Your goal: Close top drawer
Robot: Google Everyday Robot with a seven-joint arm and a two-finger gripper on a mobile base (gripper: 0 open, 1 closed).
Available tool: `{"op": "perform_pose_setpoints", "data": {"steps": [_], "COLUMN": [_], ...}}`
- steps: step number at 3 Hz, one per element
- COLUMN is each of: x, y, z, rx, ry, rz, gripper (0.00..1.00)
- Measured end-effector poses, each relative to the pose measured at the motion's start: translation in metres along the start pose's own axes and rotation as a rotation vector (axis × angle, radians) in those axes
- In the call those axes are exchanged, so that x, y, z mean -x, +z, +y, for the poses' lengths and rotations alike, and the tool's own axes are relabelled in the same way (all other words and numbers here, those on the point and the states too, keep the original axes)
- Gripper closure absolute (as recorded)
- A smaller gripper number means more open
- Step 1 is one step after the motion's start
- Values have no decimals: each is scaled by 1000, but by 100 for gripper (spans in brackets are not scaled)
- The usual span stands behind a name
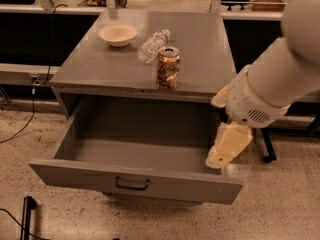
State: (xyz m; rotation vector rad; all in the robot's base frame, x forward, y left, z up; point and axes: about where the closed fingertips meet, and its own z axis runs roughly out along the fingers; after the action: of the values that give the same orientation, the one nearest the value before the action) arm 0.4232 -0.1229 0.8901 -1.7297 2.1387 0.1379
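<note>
The top drawer of the grey cabinet is pulled far out toward me. It is a wide, deep grey box and its inside is empty. A small dark bail handle sits at the centre of its front panel. My gripper, cream-coloured on a white arm, hangs over the drawer's right front corner, just above the right side wall. It holds nothing that I can see.
On the cabinet top stand a beige bowl, a clear plastic bottle lying on its side and a soda can near the front edge. A cable runs on the floor at left. A black stand leg is at right.
</note>
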Motion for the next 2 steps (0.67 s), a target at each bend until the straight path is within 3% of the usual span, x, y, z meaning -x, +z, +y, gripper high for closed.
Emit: {"op": "perform_pose_setpoints", "data": {"steps": [1,2], "x": [10,10], "y": [69,81], "z": [25,26], "rx": [52,36], "ry": [25,28], "rz": [-55,-63], "gripper": [41,64]}}
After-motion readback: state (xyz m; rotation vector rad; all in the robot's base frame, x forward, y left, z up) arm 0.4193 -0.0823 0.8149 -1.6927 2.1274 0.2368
